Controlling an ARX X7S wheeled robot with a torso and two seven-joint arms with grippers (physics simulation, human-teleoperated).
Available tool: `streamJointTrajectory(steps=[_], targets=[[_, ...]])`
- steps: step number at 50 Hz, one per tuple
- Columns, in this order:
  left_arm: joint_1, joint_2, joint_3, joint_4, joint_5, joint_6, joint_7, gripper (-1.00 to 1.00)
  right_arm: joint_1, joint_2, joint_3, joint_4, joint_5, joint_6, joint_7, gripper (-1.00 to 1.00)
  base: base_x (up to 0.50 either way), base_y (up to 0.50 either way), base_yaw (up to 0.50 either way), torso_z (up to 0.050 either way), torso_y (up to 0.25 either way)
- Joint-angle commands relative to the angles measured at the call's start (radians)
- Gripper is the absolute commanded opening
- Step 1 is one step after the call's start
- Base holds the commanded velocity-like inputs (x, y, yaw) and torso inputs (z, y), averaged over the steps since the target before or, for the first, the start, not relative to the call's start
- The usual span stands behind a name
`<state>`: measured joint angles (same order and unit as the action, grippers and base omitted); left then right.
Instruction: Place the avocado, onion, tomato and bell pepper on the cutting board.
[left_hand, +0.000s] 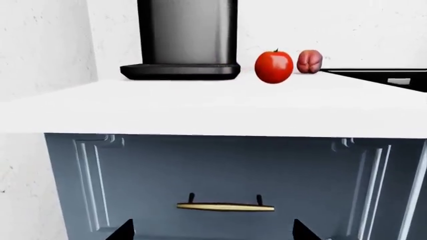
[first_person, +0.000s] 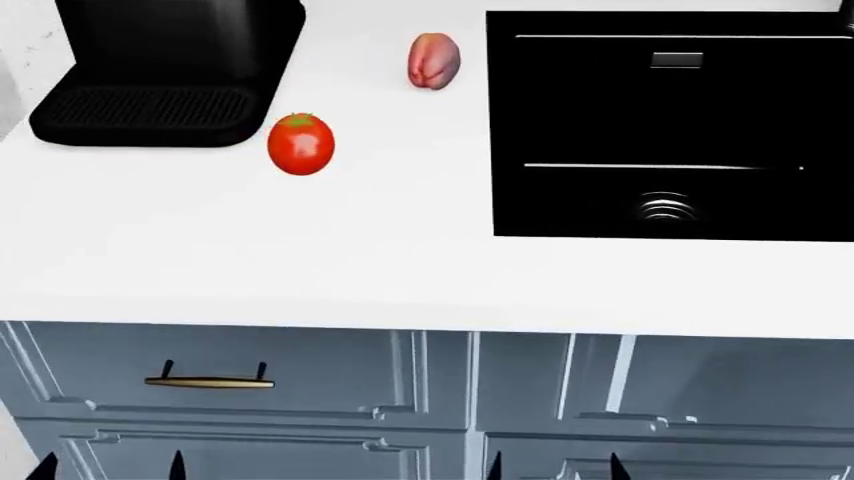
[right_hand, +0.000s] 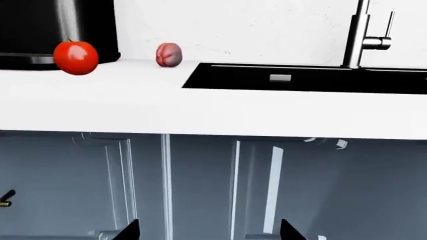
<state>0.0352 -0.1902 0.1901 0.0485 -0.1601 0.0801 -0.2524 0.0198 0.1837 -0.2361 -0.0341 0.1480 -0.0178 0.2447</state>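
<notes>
1. The tomato (first_person: 300, 144) sits on the white countertop (first_person: 267, 250), just beside the coffee machine (first_person: 167, 70).
2. The bell pepper (first_person: 433, 61) lies farther back, near the black sink (first_person: 667, 125).
3. Left gripper (left_hand: 212, 231) and right gripper (right_hand: 210, 231) hang low before the cabinet fronts, fingers spread, holding nothing.

No legible text or labels anywhere.

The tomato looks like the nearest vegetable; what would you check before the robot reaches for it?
1. Tomato free on the counter, nothing touching it: ok.
2. Bell pepper apart from it, farther back: ok.
3. Coffee machine stands close beside the tomato; room for an arm: cannot tell.
4. Left gripper open and empty, fingertips spread, low before the drawer: ok.
5. Right gripper open and empty: ok.
6. Cutting board, avocado and onion in view: not ok, none shows in any picture.
</notes>
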Motion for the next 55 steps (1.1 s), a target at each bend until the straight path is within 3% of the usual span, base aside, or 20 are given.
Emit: streamJointTrajectory(steps=[1, 7, 11, 21, 32, 42, 48, 51, 55], targets=[[0.004, -0.006, 0.013, 0.002, 0.021, 0.019, -0.014, 1.00, -0.006, 0.008, -0.004, -0.021, -0.001, 0.010, 0.016, 1.00, 0.00, 0.00, 0.00, 0.000, 0.000], [0.010, -0.027, 0.005, 0.072, 0.003, -0.026, -0.019, 1.00, -0.018, 0.021, -0.007, -0.093, -0.021, 0.058, 0.046, 1.00, 0.00, 0.00, 0.00, 0.000, 0.000], [0.020, -0.064, -0.006, 0.230, -0.011, -0.141, -0.039, 1.00, -0.014, 0.041, 0.002, -0.194, -0.034, 0.125, 0.075, 1.00, 0.00, 0.00, 0.00, 0.000, 0.000], [0.037, -0.149, -0.030, 0.494, -0.055, -0.346, -0.047, 1.00, 0.047, 0.078, 0.016, -0.460, -0.017, 0.392, 0.111, 1.00, 0.00, 0.00, 0.00, 0.000, 0.000], [-0.041, -0.227, -0.105, 0.726, -0.166, -0.605, -0.064, 1.00, 0.152, 0.111, 0.017, -0.662, -0.040, 0.661, 0.143, 1.00, 0.00, 0.00, 0.00, 0.000, 0.000], [-0.238, -0.268, -0.196, 0.882, -0.383, -0.924, -0.095, 1.00, 0.402, 0.118, 0.047, -0.818, 0.003, 1.036, 0.124, 1.00, 0.00, 0.00, 0.00, 0.000, 0.000], [-0.466, -0.312, -0.194, 0.896, -0.444, -1.079, -0.114, 1.00, 0.552, 0.140, 0.040, -0.796, 0.004, 1.112, 0.105, 1.00, 0.00, 0.00, 0.00, 0.000, 0.000], [-0.522, -0.317, -0.217, 0.900, -0.494, -1.142, -0.123, 1.00, 0.603, 0.125, 0.082, -0.794, 0.033, 1.170, 0.088, 1.00, 0.00, 0.00, 0.00, 0.000, 0.000], [-0.590, -0.326, -0.249, 0.875, -0.528, -1.196, -0.131, 1.00, 0.714, 0.190, 0.032, -0.786, 0.024, 1.230, 0.061, 1.00, 0.00, 0.00, 0.00, 0.000, 0.000]])
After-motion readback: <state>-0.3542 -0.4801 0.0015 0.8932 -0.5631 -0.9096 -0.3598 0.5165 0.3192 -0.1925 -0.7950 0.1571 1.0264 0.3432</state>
